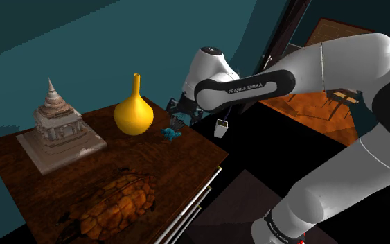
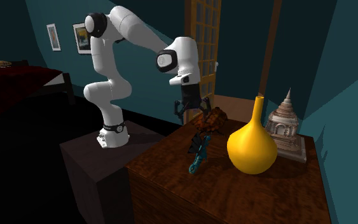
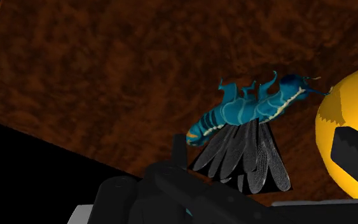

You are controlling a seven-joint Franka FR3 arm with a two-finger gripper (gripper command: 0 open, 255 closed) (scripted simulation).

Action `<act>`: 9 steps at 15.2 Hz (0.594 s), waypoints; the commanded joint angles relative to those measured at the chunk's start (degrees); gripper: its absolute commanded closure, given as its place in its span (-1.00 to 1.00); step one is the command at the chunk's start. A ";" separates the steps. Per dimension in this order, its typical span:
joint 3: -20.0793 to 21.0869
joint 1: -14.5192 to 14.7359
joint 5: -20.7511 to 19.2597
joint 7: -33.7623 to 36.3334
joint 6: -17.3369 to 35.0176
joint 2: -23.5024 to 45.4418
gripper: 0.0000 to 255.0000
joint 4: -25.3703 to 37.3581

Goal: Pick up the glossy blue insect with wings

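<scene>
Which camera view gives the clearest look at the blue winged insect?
The wrist view: the blue insect is close, showing its striped body and dark veined wings. The shoulder view shows it as a small blue shape beside the yellow vase. The second exterior view shows it small and dim, left of the vase.

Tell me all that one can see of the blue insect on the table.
The blue insect is glossy, with a segmented turquoise body striped pale, curled legs and grey veined wings spread in a fan. It rests on the brown table, near its edge, beside the yellow vase but apart from it. Only the table seems to touch it.
</scene>
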 commanded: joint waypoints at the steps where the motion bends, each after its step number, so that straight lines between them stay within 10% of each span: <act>1: 1.06 -1.33 -4.78 7.81 1.64 5.46 -1.00 3.39; 9: 0.19 -1.04 -12.90 18.44 5.95 13.64 -1.00 5.89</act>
